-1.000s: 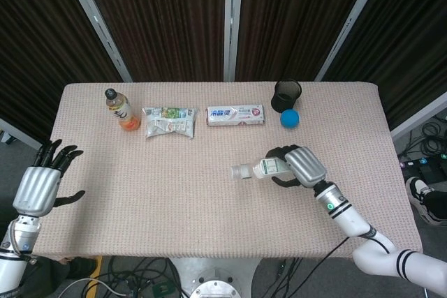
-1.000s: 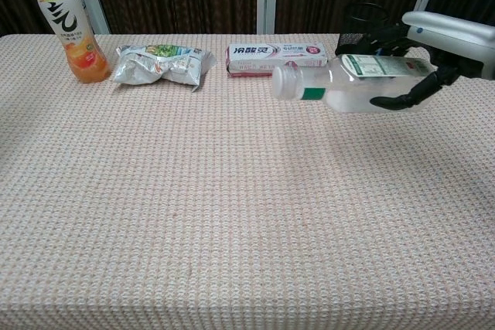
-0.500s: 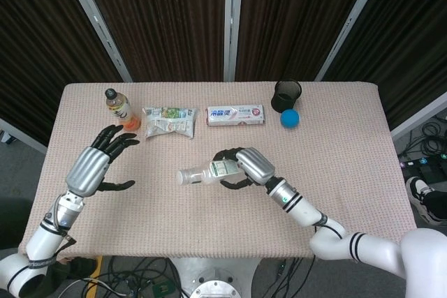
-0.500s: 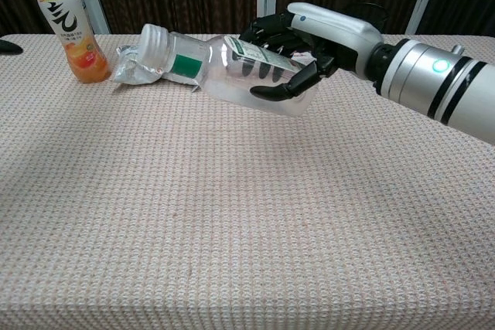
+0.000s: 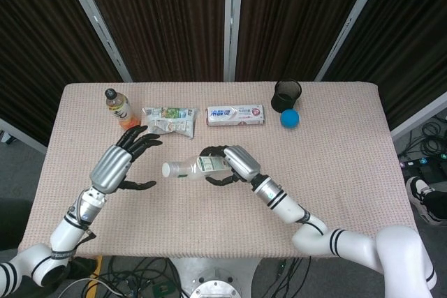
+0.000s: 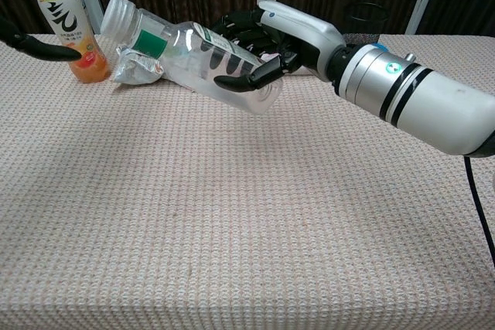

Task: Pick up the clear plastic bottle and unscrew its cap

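The right hand (image 5: 229, 164) grips the clear bottle (image 5: 192, 167) around its body and has carried it from the right part of the table toward the middle, so it now hangs above the cloth near the centre, lying almost on its side with the cap (image 5: 167, 169) pointing at the robot's left. The left hand (image 5: 120, 165) has come in from the table's left edge and now sits close to the cap with its fingers spread and nothing in them, though not yet touching it. I judge the pick-up done and the unscrewing about to start: the cap is presented to the free hand, which has only a short gap left to close. In the chest view the bottle (image 6: 197, 56) is thin, see-through plastic with a green band near the neck, a printed label under the dark fingers (image 6: 246, 79), and a pale ribbed cap (image 6: 117, 11) tipped upward; such a wall probably dents under a hard squeeze. The table (image 5: 349, 193) wears a pinkish woven cloth with a waffle grain. Along the far side stand an orange drink bottle (image 5: 119, 109), a crinkled snack bag (image 5: 167, 120), a flat toothpaste box (image 5: 235, 114), a black mesh cup (image 5: 286, 94) and a blue ball (image 5: 290, 118).
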`<state>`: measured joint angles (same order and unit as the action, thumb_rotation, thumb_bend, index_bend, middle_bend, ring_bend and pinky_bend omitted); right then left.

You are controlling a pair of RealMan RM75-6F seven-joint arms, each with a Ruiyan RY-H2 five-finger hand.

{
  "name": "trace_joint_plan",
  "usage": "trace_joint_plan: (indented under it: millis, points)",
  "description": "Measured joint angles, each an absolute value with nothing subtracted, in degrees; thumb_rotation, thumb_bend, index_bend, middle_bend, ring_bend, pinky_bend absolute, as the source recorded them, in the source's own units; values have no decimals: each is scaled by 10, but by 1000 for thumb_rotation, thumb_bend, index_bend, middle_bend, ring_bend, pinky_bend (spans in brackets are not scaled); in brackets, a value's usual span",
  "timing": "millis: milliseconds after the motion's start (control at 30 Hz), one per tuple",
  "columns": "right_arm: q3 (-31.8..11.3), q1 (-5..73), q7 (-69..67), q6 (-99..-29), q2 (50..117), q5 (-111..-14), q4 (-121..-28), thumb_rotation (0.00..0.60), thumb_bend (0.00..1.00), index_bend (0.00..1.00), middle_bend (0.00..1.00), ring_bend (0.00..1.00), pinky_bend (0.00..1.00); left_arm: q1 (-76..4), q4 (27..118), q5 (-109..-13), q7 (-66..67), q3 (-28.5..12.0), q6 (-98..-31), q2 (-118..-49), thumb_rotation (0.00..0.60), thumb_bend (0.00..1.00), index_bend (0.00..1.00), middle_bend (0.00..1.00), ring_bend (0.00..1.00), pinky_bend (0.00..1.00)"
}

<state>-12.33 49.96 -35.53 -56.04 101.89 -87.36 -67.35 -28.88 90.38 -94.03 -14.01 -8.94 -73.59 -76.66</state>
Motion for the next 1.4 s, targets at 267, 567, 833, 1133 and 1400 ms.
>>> trace_joint_plan:
  millis: [267,567,833,1133,1400]
  points:
    - [-121,506,-348,-559,1028,-865,-672,600,665,690,575,471,524,-300,899,-930,-152,-92,-744,-791,600,97,222,162,26,39]
    - [-116,506,-336,-560,1025,-860,-677,600,667,691,576,473,527,-306,896,-928,-148,-90,-751,-795,600,98,222,162,26,39]
    - [-113,514,-330,-552,1025,-857,-675,600,667,693,578,475,527,-312,908,-927,-152,-95,-759,-793,600,97,222,162,26,41]
    - [-115,515,-334,-555,1028,-854,-668,600,668,693,577,476,527,-313,924,-931,-159,-89,-764,-780,600,97,222,162,26,42]
    - [-114,509,-340,-570,1017,-856,-676,600,679,693,578,479,527,-307,922,-924,-150,-76,-762,-775,600,97,222,162,26,40]
